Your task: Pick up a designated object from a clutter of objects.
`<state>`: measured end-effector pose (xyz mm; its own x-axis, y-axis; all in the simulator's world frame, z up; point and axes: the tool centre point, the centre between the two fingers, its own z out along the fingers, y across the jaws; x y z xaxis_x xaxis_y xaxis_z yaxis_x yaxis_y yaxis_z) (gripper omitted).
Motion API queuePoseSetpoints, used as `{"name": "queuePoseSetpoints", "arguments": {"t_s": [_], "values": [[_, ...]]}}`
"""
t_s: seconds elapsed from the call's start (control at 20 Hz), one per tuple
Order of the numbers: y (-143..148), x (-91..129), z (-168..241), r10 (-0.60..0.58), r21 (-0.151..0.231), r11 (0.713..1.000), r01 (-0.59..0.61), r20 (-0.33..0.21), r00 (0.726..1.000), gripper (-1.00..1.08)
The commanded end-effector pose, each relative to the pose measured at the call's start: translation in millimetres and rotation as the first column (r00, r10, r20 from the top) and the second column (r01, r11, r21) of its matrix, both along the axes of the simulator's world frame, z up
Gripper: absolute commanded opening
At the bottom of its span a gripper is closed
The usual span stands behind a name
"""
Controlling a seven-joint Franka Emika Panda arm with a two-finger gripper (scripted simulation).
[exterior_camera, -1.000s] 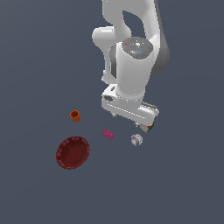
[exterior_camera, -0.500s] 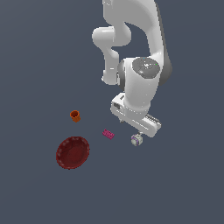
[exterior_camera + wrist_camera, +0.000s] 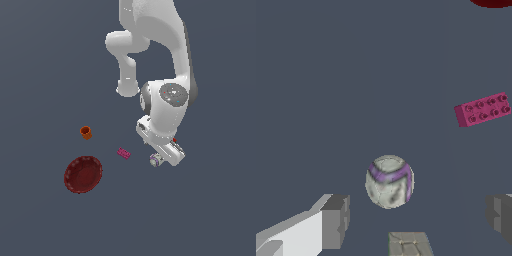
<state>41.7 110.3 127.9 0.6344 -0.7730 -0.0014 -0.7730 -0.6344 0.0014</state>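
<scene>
Clearly small, rigid and probably light, the white-purple ball (image 3: 389, 181) rests on the floor near the pink brick (image 3: 482, 109), between the spread-apart fingers of the gripper (image 3: 418, 214), and being round and likely to roll, it seems best pinched squarely across its widest middle.

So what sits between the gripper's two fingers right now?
In the wrist view, the white-purple ball lies between the open gripper's fingers, touching neither. Bare surface fills the gaps either side.
</scene>
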Motion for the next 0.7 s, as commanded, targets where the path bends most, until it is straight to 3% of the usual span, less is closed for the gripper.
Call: {"name": "queuePoseSetpoints", "arguments": {"t_s": [0.0,0.65], "values": [[6,0,-10,-0.049,0.0,0.999,0.049,0.001,0.999,1.0],[23,-3,-39,-0.18,0.0,0.984,0.18,0.002,0.984,1.0]]}}
